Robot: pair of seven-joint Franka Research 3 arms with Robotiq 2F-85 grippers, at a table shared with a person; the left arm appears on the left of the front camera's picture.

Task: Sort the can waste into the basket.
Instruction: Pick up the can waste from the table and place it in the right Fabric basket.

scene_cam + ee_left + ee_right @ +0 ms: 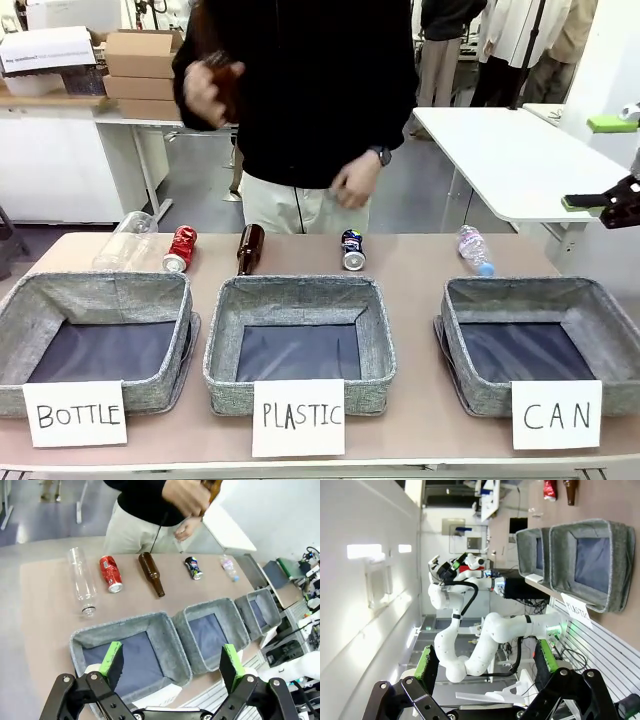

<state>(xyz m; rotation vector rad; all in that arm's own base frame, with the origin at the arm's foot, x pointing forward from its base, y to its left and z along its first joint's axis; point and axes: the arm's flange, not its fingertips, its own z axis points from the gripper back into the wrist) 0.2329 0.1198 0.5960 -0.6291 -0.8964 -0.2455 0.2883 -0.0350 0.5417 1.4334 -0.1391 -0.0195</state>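
A dented red can [181,248] [110,573] lies at the far left of the table. A dark blue and silver can [352,250] [193,568] lies at the far middle. The grey basket [455,340] [265,594] behind the "CAN" sign [556,414] sits at the front right, with only its dark lining showing inside. My right gripper [595,162] [486,660] hangs open at the right edge, above and beyond that basket. My left gripper [171,660] is open and high up. Neither holds anything.
Baskets signed "BOTTLE" [20,320] and "PLASTIC" [220,350] stand to the left. A clear plastic bottle [125,240], a brown glass bottle [249,248] and a small plastic bottle [475,248] lie in the far row. The person's raised hand [205,90] grips another brown bottle.
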